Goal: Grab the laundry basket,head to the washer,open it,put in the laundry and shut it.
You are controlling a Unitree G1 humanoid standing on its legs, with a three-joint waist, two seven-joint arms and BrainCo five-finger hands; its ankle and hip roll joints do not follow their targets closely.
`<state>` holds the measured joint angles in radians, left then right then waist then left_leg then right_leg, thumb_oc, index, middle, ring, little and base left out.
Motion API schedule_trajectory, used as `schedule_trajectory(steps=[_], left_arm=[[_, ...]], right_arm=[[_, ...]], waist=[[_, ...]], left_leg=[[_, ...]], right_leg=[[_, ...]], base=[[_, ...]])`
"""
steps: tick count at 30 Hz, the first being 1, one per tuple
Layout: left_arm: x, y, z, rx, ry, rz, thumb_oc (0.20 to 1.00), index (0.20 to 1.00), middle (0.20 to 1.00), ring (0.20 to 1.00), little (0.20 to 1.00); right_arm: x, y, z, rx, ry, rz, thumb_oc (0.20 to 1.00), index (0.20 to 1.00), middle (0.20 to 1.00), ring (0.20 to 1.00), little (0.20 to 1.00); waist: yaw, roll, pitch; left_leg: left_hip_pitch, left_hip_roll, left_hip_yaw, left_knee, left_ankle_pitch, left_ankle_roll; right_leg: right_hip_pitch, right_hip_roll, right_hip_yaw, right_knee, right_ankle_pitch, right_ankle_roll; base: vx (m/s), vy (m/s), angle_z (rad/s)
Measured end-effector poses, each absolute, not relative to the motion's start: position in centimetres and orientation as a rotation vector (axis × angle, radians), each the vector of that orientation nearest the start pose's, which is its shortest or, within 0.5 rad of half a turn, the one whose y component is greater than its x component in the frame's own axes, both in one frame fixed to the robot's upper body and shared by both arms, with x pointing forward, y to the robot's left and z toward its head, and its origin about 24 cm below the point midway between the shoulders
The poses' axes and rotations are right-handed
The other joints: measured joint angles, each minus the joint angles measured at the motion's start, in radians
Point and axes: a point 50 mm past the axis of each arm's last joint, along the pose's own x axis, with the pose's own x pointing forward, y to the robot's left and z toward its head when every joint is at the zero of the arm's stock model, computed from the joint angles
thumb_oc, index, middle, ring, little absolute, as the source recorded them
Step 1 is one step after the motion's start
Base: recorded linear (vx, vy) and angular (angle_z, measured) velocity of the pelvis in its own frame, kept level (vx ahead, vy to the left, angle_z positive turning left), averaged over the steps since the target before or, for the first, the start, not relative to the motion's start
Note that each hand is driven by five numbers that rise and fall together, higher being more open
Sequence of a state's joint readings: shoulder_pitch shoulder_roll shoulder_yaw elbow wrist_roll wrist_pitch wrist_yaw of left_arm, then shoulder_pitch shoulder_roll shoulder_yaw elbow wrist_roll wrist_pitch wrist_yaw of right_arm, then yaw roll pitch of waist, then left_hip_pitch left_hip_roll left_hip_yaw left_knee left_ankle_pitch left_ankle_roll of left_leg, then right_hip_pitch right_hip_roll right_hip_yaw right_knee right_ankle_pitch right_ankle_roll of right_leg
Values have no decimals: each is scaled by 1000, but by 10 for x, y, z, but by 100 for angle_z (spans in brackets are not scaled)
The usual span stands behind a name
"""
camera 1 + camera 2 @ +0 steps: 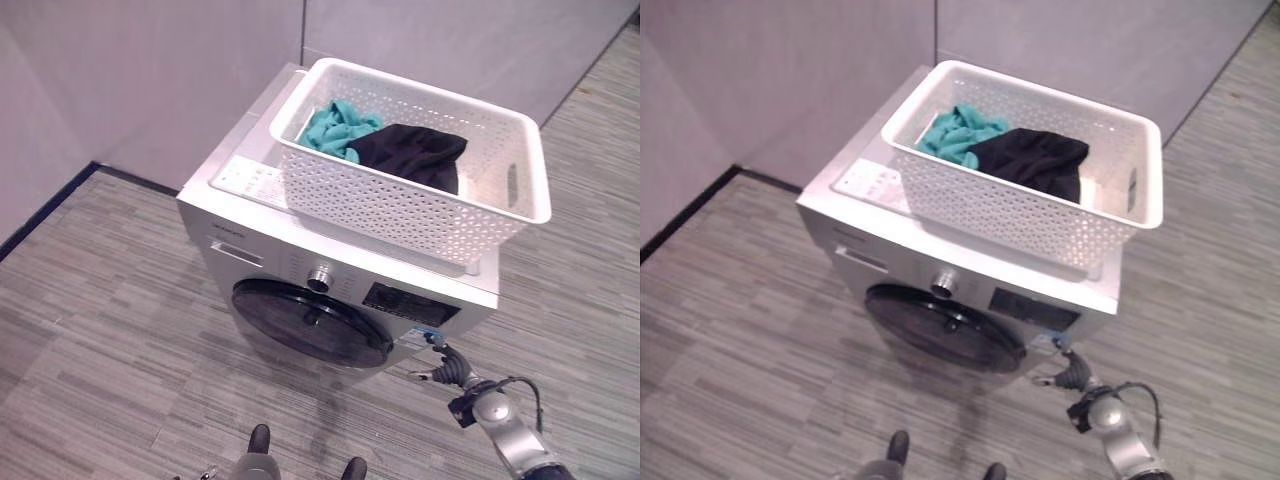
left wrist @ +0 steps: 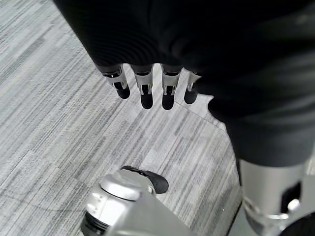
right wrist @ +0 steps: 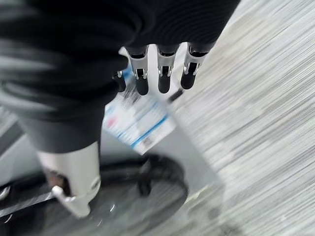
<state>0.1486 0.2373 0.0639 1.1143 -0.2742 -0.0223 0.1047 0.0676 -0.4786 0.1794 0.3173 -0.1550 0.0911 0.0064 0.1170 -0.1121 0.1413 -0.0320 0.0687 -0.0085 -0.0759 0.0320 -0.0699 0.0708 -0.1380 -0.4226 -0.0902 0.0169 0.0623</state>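
Note:
A white perforated laundry basket (image 1: 400, 212) stands on top of the silver front-loading washer (image 1: 236, 232). Inside it lie a teal cloth (image 1: 336, 127) and a black garment (image 1: 416, 152). The washer's round dark door (image 1: 310, 324) is closed. My right hand (image 1: 446, 368) hovers by the upper right part of the washer's front, just right of the door. Its fingers (image 3: 164, 78) are relaxed and hold nothing, pointing at a label (image 3: 140, 123) on the washer's front. My left hand (image 2: 147, 91) hangs over the floor, fingers straight and apart from everything.
The washer stands near grey wall panels (image 1: 150, 70) behind and to its left. A knob (image 1: 319, 277) and a dark display (image 1: 408, 301) sit above the door. Grey striped floor (image 1: 110, 340) spreads in front and to both sides.

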Motion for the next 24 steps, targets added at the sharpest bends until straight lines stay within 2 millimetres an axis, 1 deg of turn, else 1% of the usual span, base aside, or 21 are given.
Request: schedule_trajectory(steps=[2, 5, 6, 7, 8, 9, 18, 21, 24], left_arm=[[55, 257, -157, -4, 1175, 468, 1000, 1000, 1000, 1000, 1000], [55, 257, -157, -4, 1172, 465, 1000, 1000, 1000, 1000, 1000], [60, 256, -155, -2, 1150, 454, 1000, 1000, 1000, 1000, 1000], [61, 256, -155, -3, 1147, 454, 1000, 1000, 1000, 1000, 1000], [61, 256, -155, -3, 1146, 455, 1000, 1000, 1000, 1000, 1000], [62, 256, -155, -2, 1142, 454, 1000, 1000, 1000, 1000, 1000], [63, 253, -155, -40, 1134, 471, 1000, 1000, 1000, 1000, 1000], [64, 248, -157, -29, 1149, 447, 1000, 1000, 1000, 1000, 1000], [65, 243, -159, -37, 1153, 445, 1000, 1000, 1000, 1000, 1000]], right_arm=[[213, -241, -38, -664, 504, 106, 1000, 1000, 1000, 1000, 1000], [217, -239, -40, -664, 507, 102, 1000, 1000, 1000, 1000, 1000], [225, -237, -43, -668, 516, 92, 1000, 1000, 1000, 1000, 1000], [227, -237, -42, -671, 514, 87, 1000, 1000, 1000, 1000, 1000], [228, -238, -42, -672, 512, 83, 1000, 1000, 1000, 1000, 1000], [231, -233, -42, -679, 513, 86, 1000, 1000, 1000, 1000, 1000], [243, -235, -43, -692, 530, 39, 1000, 1000, 1000, 1000, 1000], [252, -234, -44, -712, 535, 26, 1000, 1000, 1000, 1000, 1000], [251, -233, -46, -698, 538, 13, 1000, 1000, 1000, 1000, 1000]], waist=[[2, 2, 1], [5, 4, 2], [8, 5, 3], [8, 8, 5], [8, 11, 7], [7, 16, 10], [11, 48, 31], [11, 61, 42], [11, 67, 46]], left_leg=[[0, 0, 1, 0, 0, 0], [-2, 0, 5, 1, 0, 0], [-6, 1, 12, 2, 0, 0], [-7, 2, 15, 1, 0, -1], [-6, 2, 15, 2, 0, -1], [-7, 2, 16, 2, 0, -1], [-47, 1, -8, 8, 9, -2], [-69, 2, -11, 20, 9, -3], [-75, 5, -18, 21, 10, -5]], right_leg=[[-1, 0, 1, -6, 0, 0], [-4, 0, 2, -6, 1, 1], [-13, 0, 8, -6, 2, 4], [-15, 0, 11, -6, 3, 5], [-15, 0, 12, -6, 3, 5], [-17, 0, 13, -6, 4, 6], [-40, 2, -5, -6, 5, 7], [-52, 3, -10, -6, 6, 7], [-52, 7, -20, -6, 6, 7]], base=[[0, 0, 0], [-6, 12, -4], [-16, 18, -11], [-16, 13, -10], [-16, 13, -6], [0, 0, 0], [-26, 8, 7], [45, -12, 3], [20, 22, 7]])
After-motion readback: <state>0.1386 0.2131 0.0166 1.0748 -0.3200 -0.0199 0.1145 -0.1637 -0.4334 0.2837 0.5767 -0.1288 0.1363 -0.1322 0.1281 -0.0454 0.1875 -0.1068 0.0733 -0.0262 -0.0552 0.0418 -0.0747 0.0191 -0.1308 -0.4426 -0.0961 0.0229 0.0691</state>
